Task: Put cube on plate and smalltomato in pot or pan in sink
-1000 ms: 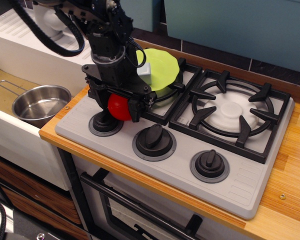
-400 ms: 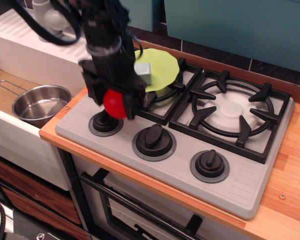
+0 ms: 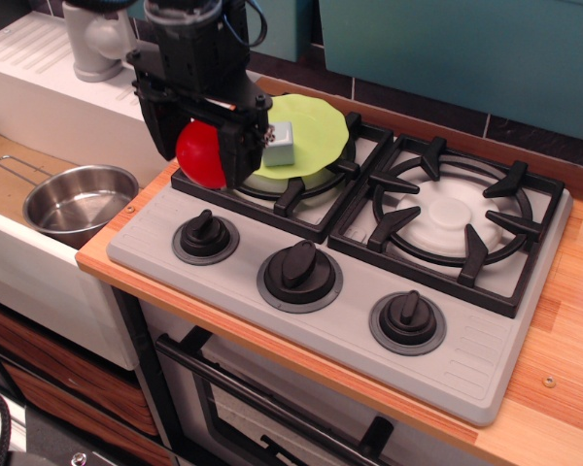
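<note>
Toy kitchen counter of pale wood, teal wall panels behind. Grey two-burner stove top point(image 3: 466, 364) set into it, black grates over both burners, three black knobs point(image 3: 300, 266) in a row along the front edge.

Lime-green plate point(image 3: 311, 136) resting tilted on the left burner grate point(image 3: 301, 189). Pale grey-blue cube point(image 3: 279, 145) sitting on the plate's near-left part, just beside the arm.

Black gripper point(image 3: 206, 153) held in the air above the stove's left rear corner, clear of the knobs below. Clamped on the glossy red smalltomato point(image 3: 201, 155), one finger point(image 3: 235, 150) pressed against its right side, the other in view at its left side. Tomato lifted off every surface, between the plate and the sink, nearer the plate.

White sink point(image 3: 29, 252) to the left of the counter, tan floor, ribbed white drainboard point(image 3: 39, 68) behind, grey tap point(image 3: 95, 44) at the back. Small stainless-steel pot point(image 3: 78, 201) standing upright in the basin against the right wall, thin wire handle pointing left. Pot well apart from the tomato, lower and to the left.

Oven door with a black bar handle point(image 3: 272, 403) below the stove.
</note>
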You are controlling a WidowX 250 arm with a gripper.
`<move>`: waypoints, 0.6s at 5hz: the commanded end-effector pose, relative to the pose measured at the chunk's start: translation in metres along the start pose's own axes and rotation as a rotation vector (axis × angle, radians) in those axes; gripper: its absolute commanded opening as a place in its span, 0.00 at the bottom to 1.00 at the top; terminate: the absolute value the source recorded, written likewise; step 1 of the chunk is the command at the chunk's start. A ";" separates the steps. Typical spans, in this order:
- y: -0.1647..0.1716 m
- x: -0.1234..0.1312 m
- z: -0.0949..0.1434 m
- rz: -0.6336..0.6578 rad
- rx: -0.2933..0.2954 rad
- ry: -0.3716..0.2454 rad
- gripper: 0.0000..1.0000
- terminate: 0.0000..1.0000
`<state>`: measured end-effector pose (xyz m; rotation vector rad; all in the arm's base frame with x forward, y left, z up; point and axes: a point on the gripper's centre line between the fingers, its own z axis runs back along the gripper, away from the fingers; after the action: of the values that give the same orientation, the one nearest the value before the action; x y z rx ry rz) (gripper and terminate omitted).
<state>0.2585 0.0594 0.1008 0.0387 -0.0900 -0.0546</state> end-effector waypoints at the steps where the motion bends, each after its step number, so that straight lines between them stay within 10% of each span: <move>1: 0.047 0.010 0.016 -0.081 -0.019 -0.071 0.00 0.00; 3: 0.073 -0.001 -0.001 -0.109 -0.023 -0.140 0.00 0.00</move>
<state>0.2574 0.1308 0.0934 -0.0115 -0.2067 -0.1741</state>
